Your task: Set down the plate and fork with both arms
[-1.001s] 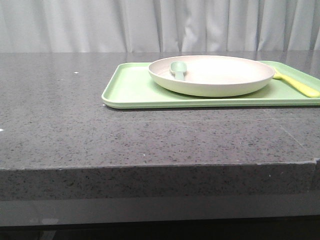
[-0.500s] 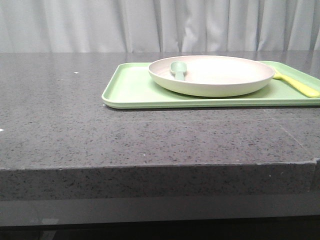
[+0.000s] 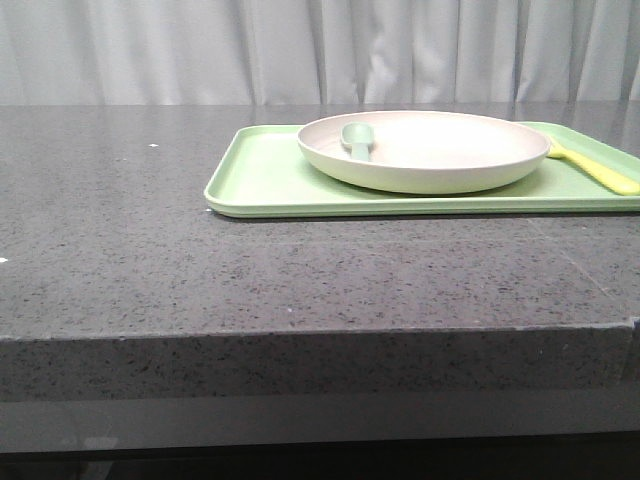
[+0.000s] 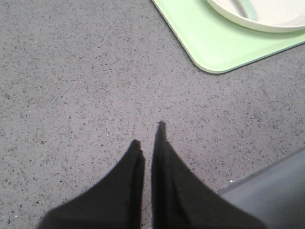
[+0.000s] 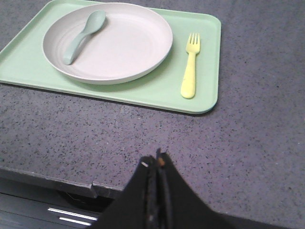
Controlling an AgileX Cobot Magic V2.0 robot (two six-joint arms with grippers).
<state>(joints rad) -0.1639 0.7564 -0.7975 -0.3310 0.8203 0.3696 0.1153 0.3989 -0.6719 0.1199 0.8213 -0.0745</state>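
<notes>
The cream plate point(image 3: 425, 150) sits on a light-green tray point(image 3: 262, 180) at the back right of the table. It also shows in the right wrist view point(image 5: 107, 41) and partly in the left wrist view point(image 4: 267, 14). A muted-green spoon point(image 5: 85, 34) lies in the plate. The pale-yellow fork point(image 5: 190, 67) lies on the tray beside the plate, and its handle shows in the front view point(image 3: 600, 172). My left gripper point(image 4: 147, 136) is shut and empty over bare table, short of the tray's corner. My right gripper point(image 5: 155, 160) is shut and empty near the table's front edge.
The grey speckled table point(image 3: 150, 250) has a front edge point(image 5: 71, 183) close under my right gripper. The tray's corner point(image 4: 214, 57) lies ahead of my left gripper. A white curtain point(image 3: 300, 50) hangs behind the table.
</notes>
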